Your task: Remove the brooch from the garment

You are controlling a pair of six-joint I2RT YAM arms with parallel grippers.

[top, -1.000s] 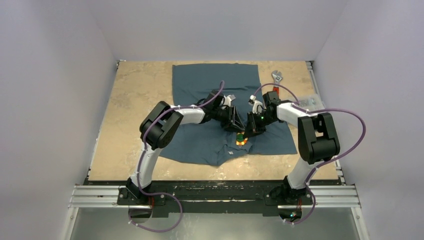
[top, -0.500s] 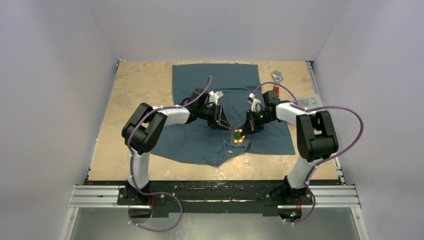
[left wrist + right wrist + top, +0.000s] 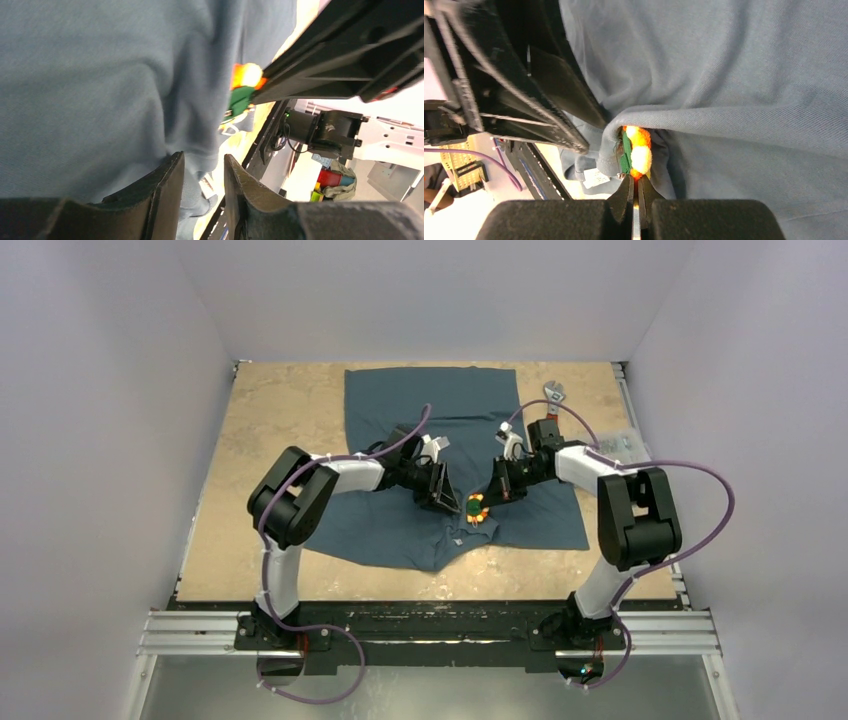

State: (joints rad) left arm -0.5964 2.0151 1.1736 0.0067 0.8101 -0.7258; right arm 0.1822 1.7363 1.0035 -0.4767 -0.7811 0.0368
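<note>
Collar end of the garment (image 3: 400, 530) lay nearest the arm bases, its white neck tag (image 3: 596, 177) showing just inside. Just beyond the collar, the brooch (image 3: 636, 150) sat at the crest of a raised fold of cloth. In the right wrist view it was seen edge-on, orange-yellow petals on one side and a green backing on the other. Right gripper (image 3: 635, 184) was clenched on the brooch's lower rim, fingertips almost meeting. Left gripper (image 3: 202, 162) sat just beside the fold on the opposite side, fingers narrowly parted with cloth in the gap; whether it truly clamped the fabric could not be told. Judgement: brooch light and small, probably stiff at the backing and soft at the petals, so the hold belonged on the rim close to the backing. Cloth limp, would likely tent and follow any pull unless pinned close to the clasp. Farther off, the shirt body lay flat on the table (image 3: 280, 410), a wrench (image 3: 555, 392) just beyond its far right corner.
</note>
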